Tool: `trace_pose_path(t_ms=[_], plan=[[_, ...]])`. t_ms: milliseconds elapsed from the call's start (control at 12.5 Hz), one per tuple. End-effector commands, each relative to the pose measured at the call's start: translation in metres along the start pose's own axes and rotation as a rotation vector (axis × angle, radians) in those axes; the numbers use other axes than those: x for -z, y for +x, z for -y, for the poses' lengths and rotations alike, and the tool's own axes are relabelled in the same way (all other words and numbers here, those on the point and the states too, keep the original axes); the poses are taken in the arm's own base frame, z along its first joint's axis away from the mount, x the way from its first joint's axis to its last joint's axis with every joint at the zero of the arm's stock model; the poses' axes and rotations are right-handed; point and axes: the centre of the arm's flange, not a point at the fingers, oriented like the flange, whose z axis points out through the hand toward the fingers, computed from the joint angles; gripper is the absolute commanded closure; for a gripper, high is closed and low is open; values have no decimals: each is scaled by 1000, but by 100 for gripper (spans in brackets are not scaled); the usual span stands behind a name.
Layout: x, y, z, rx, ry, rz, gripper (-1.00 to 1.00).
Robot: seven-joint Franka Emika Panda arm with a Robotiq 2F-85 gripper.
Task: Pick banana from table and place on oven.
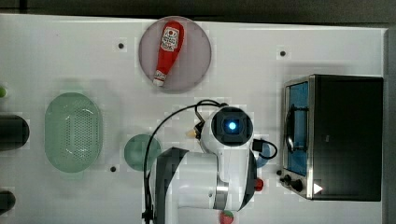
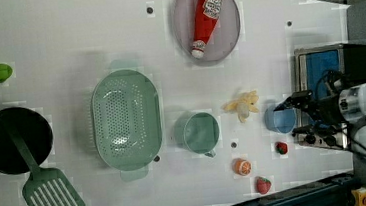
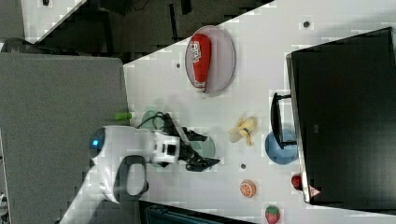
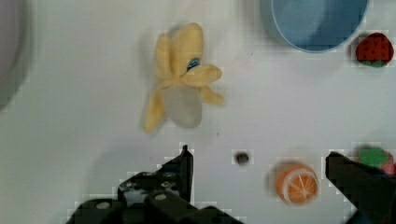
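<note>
My gripper (image 4: 259, 161) is standing wide apart and is holding nothing; in the wrist view the two black fingers (image 4: 180, 170) are showing with an orange slice and a small dark hole in the table between them. In the right view the gripper (image 3: 203, 150) is hanging above the table, over a green cup, and it is not touching anything.

The banana (image 4: 180, 88) is lying on the white table (image 4: 84, 116), apart from my fingers, with its peel flaps spread and the pale core showing. In the left view the banana (image 2: 243, 105) is lying between the green cup (image 2: 199, 133) and the blue cup (image 2: 280, 119). An orange slice (image 4: 295, 183) is resting near one finger, beside a small dark hole (image 4: 241, 157), and a strawberry (image 4: 373, 49) is sitting just beside the blue cup (image 4: 317, 23).

The oven (image 1: 338, 137) is standing at the top view's right, its black top bare. A ketchup bottle (image 1: 168, 51) is lying on a grey plate (image 1: 198, 56), and a green colander (image 1: 74, 131) is standing at the top view's left.
</note>
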Motion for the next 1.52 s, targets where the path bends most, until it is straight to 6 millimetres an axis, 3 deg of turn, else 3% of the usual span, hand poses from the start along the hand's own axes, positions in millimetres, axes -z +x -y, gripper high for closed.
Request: trace_pose_path(t_ms=[80,320,560,800,960,1200,1440,1520], plan=[[0,10,17,-24,104,-88,-100],[-56,20,25,-30,98,-93,-100],[-100,26,31,-30,94,-98,-100],[-134,27,35,-26,99,-109,-100],[-144,25,38,-18,102,-111,-100],[-144,23,39,-22,103,-110,-18],[-144,24,39,-23,103,-110,50],[-144,24,39,-23,104,-111,64]])
